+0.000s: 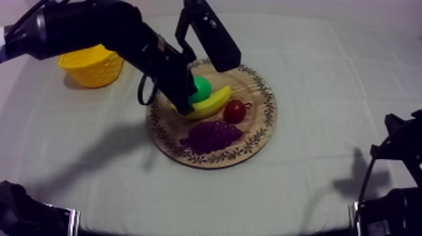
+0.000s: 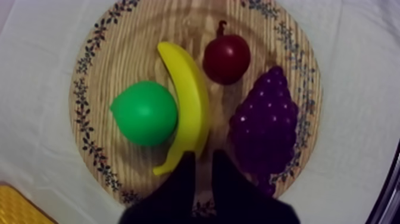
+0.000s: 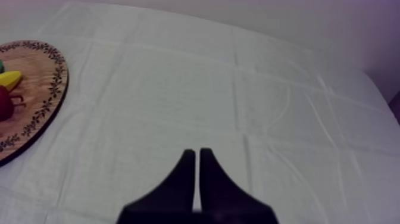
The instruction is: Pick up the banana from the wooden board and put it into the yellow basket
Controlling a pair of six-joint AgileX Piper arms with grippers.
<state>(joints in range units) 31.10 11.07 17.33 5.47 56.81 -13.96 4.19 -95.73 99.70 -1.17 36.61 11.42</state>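
The yellow banana (image 1: 210, 105) (image 2: 190, 101) lies on the round wooden board (image 1: 260, 135) (image 2: 89, 77), curved between a green pear (image 1: 201, 88) (image 2: 146, 113) and a small red fruit (image 1: 235, 111) (image 2: 226, 58). My left gripper (image 1: 186, 110) (image 2: 203, 156) hovers just over the banana's lower tip, its fingers a narrow gap apart with only bare wood between them. The yellow basket (image 1: 94, 66) (image 2: 18, 205) stands on the cloth to the left of the board. My right gripper (image 3: 197, 152) is shut on nothing, over bare cloth well to the right of the board (image 3: 56, 77).
A purple bunch of grapes (image 1: 212, 135) (image 2: 265, 122) lies on the board's near side, close beside the left gripper. The left arm reaches in from the upper left, passing just right of the basket. My right arm (image 1: 395, 157) rests low at the right edge.
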